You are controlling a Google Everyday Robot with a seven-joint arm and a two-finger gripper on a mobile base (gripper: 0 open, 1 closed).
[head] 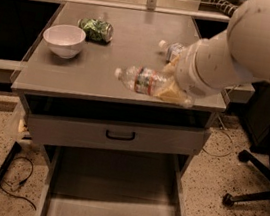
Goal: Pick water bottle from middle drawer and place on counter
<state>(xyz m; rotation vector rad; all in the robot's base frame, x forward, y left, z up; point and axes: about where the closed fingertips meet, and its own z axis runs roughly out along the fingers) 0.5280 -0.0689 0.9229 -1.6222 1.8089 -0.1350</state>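
**benchrat:** so where's the gripper sitting, and has it got anything?

**mo_k:** it's out over the front right part of the counter, on the end of that fat white arm coming in from the right. The yellowish fingers are clamped on the base end of the water bottle. The bottle lies sideways, white cap sticking out to the gripper's left. Can't tell if it's touching the surface or just above it.

**benchrat:** what's around it?

**mo_k:** right behind the gripper there's the larger bottle lying on the counter, half hidden by the arm. Well off to its left is a white bowl, and a green can beyond that, further back. Below the gripper is a closed drawer front with a black handle. Lower down, the middle drawer is pulled out. Office chair on the floor under the arm, to the right.
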